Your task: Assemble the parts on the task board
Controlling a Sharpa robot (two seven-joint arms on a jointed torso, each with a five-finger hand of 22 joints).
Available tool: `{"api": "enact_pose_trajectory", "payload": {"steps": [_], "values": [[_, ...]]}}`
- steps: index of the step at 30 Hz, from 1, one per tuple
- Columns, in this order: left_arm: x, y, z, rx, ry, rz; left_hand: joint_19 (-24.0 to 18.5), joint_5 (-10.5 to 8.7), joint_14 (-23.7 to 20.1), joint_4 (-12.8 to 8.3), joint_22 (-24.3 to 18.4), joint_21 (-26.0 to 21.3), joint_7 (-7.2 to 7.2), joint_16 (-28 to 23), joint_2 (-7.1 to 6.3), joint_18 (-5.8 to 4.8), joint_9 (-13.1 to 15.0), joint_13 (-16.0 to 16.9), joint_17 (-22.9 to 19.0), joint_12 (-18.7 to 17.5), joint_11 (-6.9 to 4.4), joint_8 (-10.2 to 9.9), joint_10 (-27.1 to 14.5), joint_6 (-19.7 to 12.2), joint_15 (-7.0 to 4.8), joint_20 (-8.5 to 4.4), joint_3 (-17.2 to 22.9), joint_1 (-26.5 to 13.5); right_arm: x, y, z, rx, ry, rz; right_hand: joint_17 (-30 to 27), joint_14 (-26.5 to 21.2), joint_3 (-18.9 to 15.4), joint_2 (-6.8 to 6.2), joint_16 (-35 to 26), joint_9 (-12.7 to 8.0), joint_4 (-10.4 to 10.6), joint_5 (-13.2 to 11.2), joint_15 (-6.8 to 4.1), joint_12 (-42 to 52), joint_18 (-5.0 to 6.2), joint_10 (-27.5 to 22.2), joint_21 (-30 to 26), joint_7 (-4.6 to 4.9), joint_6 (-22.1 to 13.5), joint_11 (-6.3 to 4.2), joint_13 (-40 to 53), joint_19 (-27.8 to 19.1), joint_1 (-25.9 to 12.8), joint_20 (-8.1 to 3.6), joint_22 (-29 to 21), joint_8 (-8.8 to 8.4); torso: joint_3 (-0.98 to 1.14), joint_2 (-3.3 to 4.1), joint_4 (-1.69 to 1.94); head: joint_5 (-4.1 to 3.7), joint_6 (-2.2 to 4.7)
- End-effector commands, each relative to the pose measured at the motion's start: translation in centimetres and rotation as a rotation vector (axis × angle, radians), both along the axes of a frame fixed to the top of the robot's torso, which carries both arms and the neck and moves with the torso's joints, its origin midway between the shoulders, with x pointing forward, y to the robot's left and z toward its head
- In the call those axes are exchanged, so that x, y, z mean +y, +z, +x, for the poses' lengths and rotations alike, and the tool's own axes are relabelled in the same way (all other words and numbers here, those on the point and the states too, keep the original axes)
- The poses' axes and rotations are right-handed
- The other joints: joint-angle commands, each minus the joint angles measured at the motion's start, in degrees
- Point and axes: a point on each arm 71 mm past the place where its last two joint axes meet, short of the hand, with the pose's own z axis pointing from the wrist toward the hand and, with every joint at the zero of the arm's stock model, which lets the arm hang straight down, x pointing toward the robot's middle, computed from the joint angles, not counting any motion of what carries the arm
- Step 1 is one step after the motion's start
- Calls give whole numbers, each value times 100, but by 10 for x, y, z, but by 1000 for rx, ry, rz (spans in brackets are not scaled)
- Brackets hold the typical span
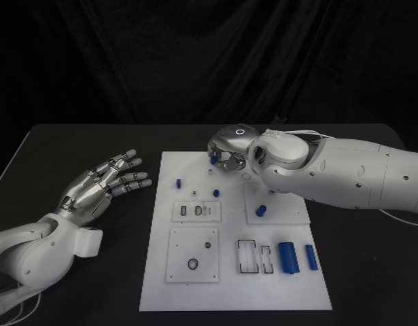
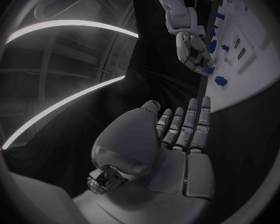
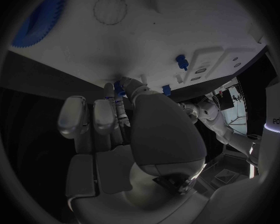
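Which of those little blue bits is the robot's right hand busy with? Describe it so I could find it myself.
Start at the white task board in the middle of the black table, and go to its far edge, where the right hand reaches down. The small blue part sits at the fingers; unlike the other blue pieces lying free on the board, it is the one a hand touches.

The left hand (image 1: pixel 106 185) hovers palm inward near the table's left edge, fingers spread and holding nothing. The right hand (image 1: pixel 230 151) reaches toward the far edge, fingertips (image 3: pixel 119 98) pinched on a small blue part (image 1: pixel 213 159).
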Motion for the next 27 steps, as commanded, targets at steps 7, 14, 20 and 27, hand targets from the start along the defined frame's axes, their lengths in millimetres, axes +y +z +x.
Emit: {"api": "enact_pose_trajectory", "payload": {"steps": [7,14,20,27], "values": [[1,6,1,-68,9,-45,-51,35,-59,2,8,10,50,38,-22,-55,4,-5,-12,32,55,0,6,-8,14,16,60,44,-1,-9,1,41,-18,-31,-387,-281,99,-141,-273,809,61,-422,109,-490,20,-798,-315,29,-1123,234,-71,-316,-222,123,-332,-983,-2,0,2,-6,-17],[1,6,1,-67,9,-45,-56,36,-62,1,8,10,54,41,-21,-58,4,-5,-13,33,59,0,4,-9,17,16,71,43,-3,-8,2,30,-26,-18,-965,-747,-251,-83,-644,-603,8,-820,162,-826,140,-1818,-849,-175,-3844,383,-110,-783,-270,175,-863,-1562,-1,1,3,-6,-15],[2,6,1,-67,12,-44,-56,36,-62,1,8,10,54,41,-21,-58,4,-5,-13,33,59,0,4,-9,17,16,71,43,-13,0,0,-30,-15,47,-1201,-937,-308,-11,-789,-590,-85,-647,163,-624,182,-1809,-1053,-131,-3604,371,-9,-933,-121,186,-1023,-1505,-5,1,5,1,6],[3,6,1,-68,13,-43,-60,36,-64,-1,8,10,57,44,-21,-61,5,-6,-14,35,62,1,2,0,19,16,79,42,-38,23,-11,-100,-13,112,-1158,-874,-273,90,-754,-221,-153,-447,149,-11,167,-1136,-1060,15,-2122,267,241,-839,-12,164,-924,-1222,0,-8,-9,-5,50]]}}
